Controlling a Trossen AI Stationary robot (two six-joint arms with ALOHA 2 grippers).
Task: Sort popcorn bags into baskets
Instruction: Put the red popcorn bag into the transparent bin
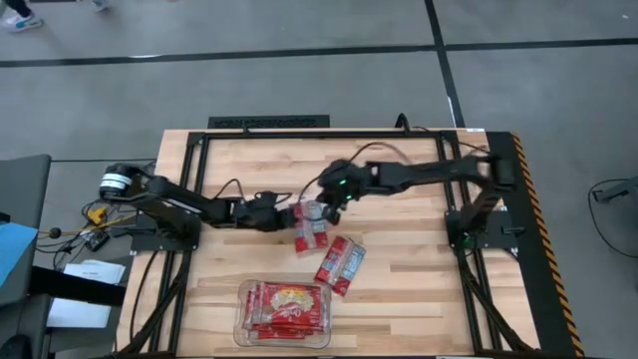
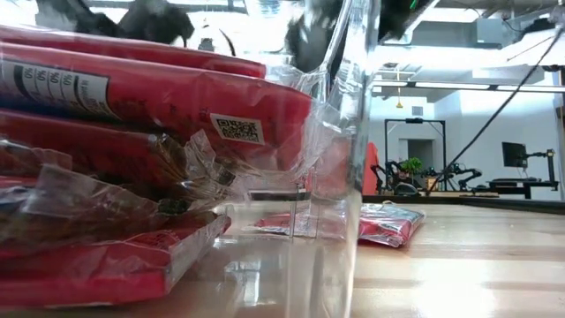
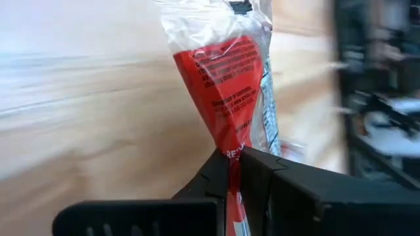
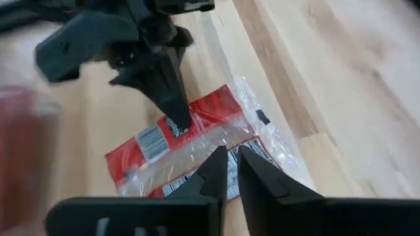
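A red popcorn bag in a clear wrapper point(image 1: 309, 229) is over the table's middle between both grippers. My left gripper point(image 1: 287, 212) comes from the left and is shut on it. My right gripper point(image 1: 334, 206) comes from the right, its fingers opening at the wrapper. A second bag point(image 1: 339, 264) lies flat on the table just nearer the front. The clear plastic tub point(image 1: 242, 317) stands at the near edge with several red bags stacked inside point(image 2: 132, 97). My left gripper pinches the bag's narrow red end point(image 3: 231, 145) between its two fingers. The bag stretches away from the fingers and its clear wrapper end point(image 3: 216, 19) is farthest off. The bag is off the table. My right gripper opens just short of the clear wrapper edge point(image 4: 231, 147), slanting down from the table's right. The left gripper's fingers point(image 4: 172, 111) hold the same bag a short way off. The bag lies about level.
The tub's clear wall point(image 2: 340, 177) fills the low view's foreground, with the loose bag point(image 2: 388, 221) behind it. Black frame rails point(image 1: 189, 179) run along the table's left, far and right sides. Bare wood point(image 1: 419, 289) lies right of the tub.
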